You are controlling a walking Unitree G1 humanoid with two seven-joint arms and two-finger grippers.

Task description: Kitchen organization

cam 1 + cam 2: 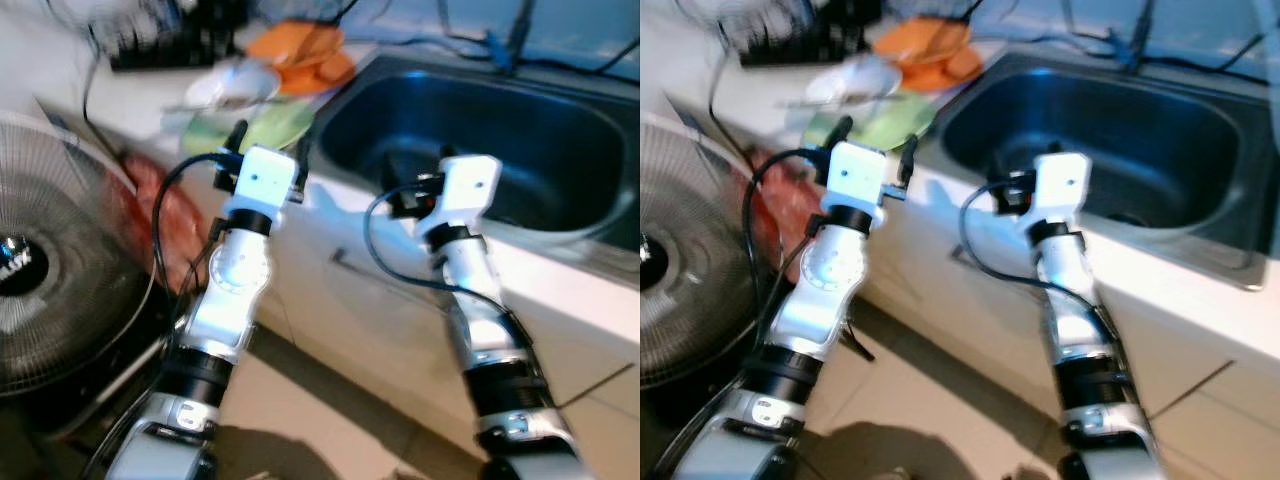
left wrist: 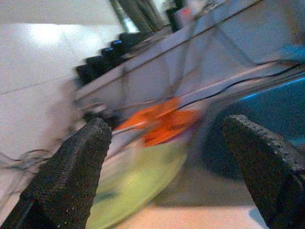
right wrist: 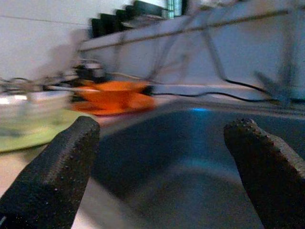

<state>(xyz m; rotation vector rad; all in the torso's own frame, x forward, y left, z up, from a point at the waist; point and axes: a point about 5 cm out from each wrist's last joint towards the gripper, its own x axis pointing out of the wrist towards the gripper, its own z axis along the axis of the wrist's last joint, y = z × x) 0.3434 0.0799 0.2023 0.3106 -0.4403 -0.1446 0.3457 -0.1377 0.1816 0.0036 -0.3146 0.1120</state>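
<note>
A green plate [image 1: 262,124] lies on the white counter left of the steel sink [image 1: 560,130]. Behind it sit a pale bowl [image 1: 236,84] and orange dishes [image 1: 300,52]. My left gripper [image 1: 268,142] is raised at the counter's front edge, just before the green plate. It is open, with nothing between its fingers [image 2: 76,167]. My right gripper [image 1: 420,168] reaches over the sink's near rim, also open and empty. The right wrist view looks across the sink basin [image 3: 190,157] toward the orange dishes [image 3: 114,98]. All views are blurred.
A floor fan [image 1: 50,270] stands at the left, with a red bag [image 1: 160,212] between it and the white cabinet front [image 1: 380,310]. A dark object with cables [image 1: 170,40] sits at the back of the counter. Cables run along the wall behind the sink.
</note>
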